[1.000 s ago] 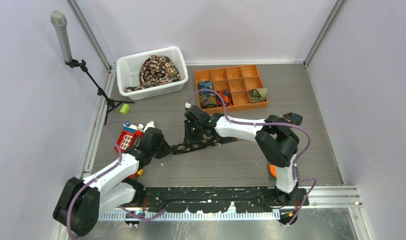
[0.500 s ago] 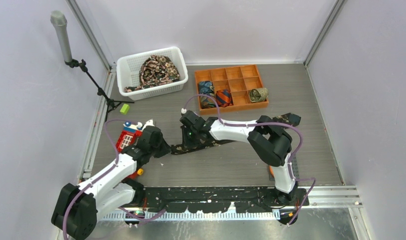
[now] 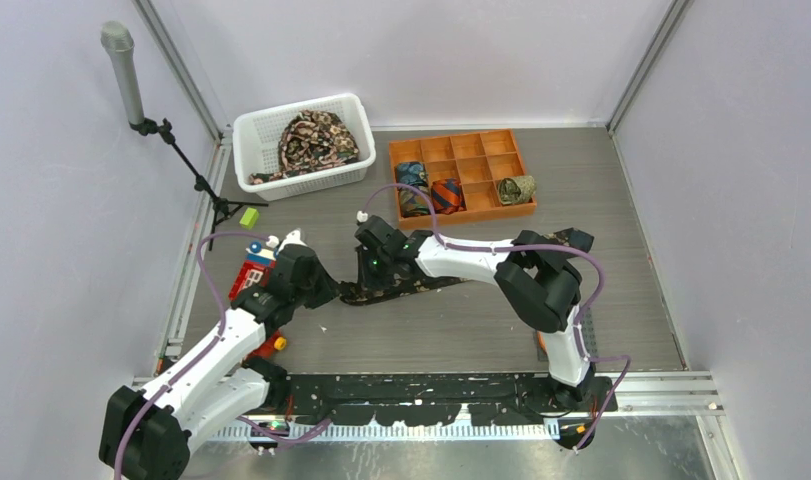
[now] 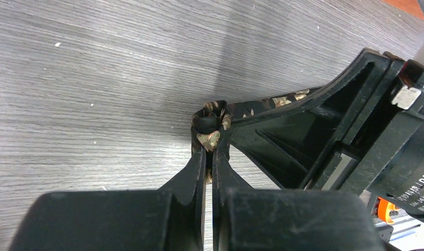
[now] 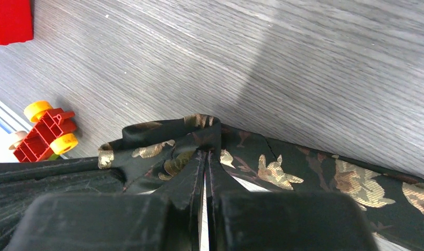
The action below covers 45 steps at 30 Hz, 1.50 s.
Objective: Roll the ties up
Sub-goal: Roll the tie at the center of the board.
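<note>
A black tie (image 3: 413,284) with a tan floral print lies flat across the middle of the table. My left gripper (image 3: 330,294) is shut on its left end, where a small fold of cloth (image 4: 208,139) is pinched between the fingertips. Just to the right of it, my right gripper (image 3: 370,286) is shut on the same tie (image 5: 275,168), whose cloth bunches up at the tips (image 5: 206,151). More ties are heaped in the white basket (image 3: 271,125). Rolled ties, blue (image 3: 413,176), orange-red (image 3: 447,193) and olive (image 3: 516,188), sit in the orange tray (image 3: 459,150).
A red toy house (image 3: 255,273) stands just left of my left gripper, with a small red toy with yellow wheels (image 5: 45,133) near it. A green block (image 3: 248,216) and a microphone stand (image 3: 131,90) are at the far left.
My right gripper slid left along the tie toward the left gripper and closed on the cloth. The left arm shifted slightly, still holding the tie's end.
</note>
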Tool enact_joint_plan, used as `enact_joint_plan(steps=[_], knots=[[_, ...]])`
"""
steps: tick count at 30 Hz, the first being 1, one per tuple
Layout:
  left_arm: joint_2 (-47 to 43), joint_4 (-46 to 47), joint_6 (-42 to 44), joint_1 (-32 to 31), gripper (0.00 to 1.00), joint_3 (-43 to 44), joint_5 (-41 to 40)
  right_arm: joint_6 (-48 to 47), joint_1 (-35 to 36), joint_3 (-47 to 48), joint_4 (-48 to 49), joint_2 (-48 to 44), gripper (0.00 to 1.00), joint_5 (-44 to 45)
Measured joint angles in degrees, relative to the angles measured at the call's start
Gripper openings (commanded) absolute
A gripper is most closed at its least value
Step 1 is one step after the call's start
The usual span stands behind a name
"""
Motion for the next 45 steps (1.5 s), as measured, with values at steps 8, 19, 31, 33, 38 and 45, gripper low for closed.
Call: enact_joint_plan(steps=[8, 19, 31, 33, 38, 45], knots=[[0.04, -0.46, -0.02, 0.00, 0.00, 0.20, 0.98, 0.50, 0.92, 1.97, -0.02, 2.03, 0.07, -0.72], [0.26, -1.57, 0.24, 0.00, 0.00, 1.42, 1.70, 1.01, 1.29, 3.45, -0.02, 3.50, 0.06, -1.77], [3.15, -1.81, 2.38, 0.00, 0.00, 3.19, 3.30, 1.57, 1.92, 3.52, 1.29, 4.24, 0.06, -2.99], [4.24, -1.62, 2.71, 0.00, 0.00, 3.50, 3.89, 1.57, 1.92, 3.52, 1.31, 4.35, 0.05, -3.02], [6.97, -0.33, 2.86, 0.00, 0.00, 3.85, 5.42, 1.57, 1.86, 3.50, 1.18, 4.35, 0.05, -2.91], [11.30, 2.36, 3.45, 0.17, 0.00, 3.89, 7.80, 1.55, 1.57, 2.84, 0.48, 4.35, 0.05, -1.97]])
